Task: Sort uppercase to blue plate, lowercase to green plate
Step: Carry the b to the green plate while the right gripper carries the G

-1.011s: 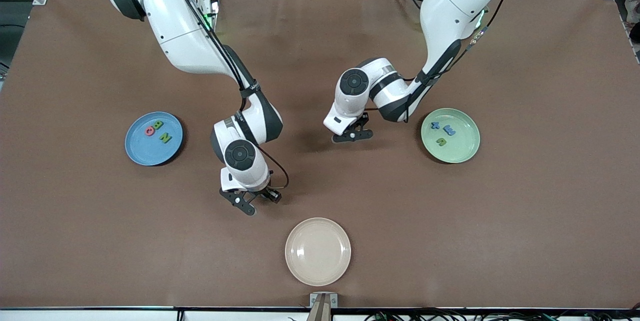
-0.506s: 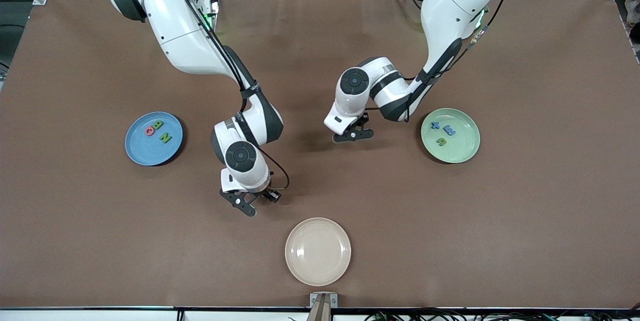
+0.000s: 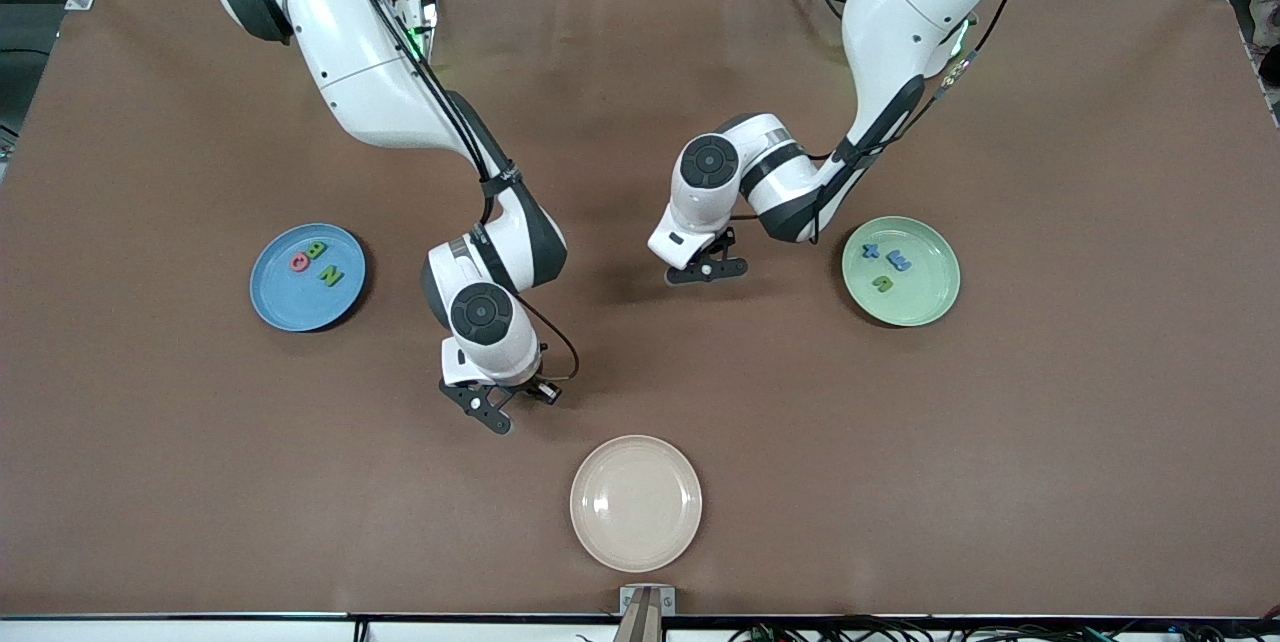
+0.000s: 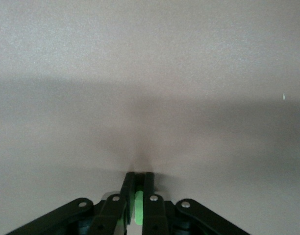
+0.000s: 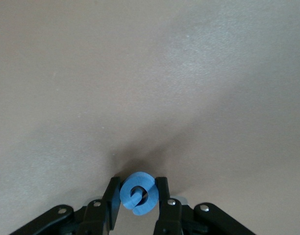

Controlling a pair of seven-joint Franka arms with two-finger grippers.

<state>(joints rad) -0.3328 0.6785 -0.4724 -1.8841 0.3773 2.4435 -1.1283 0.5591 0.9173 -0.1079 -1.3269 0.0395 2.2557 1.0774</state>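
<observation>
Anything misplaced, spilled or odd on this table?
Nothing stands out. The blue plate holds three capitals, the green plate three lowercase letters. The right end effector grips the blue G, the left end effector a green letter.

Blue G [image 5: 137, 193] and green letter [image 4: 138, 213] clamped.

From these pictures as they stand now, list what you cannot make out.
- Green letter in the left gripper: left wrist view shows a sliver between the shut fingers; its shape is hidden, and the front view hides it under the gripper.
- Blue G in the right gripper: unseen in the front view, under the wrist.
- Letters on the blue plate and green plate: too small to read surely in the front view.
</observation>
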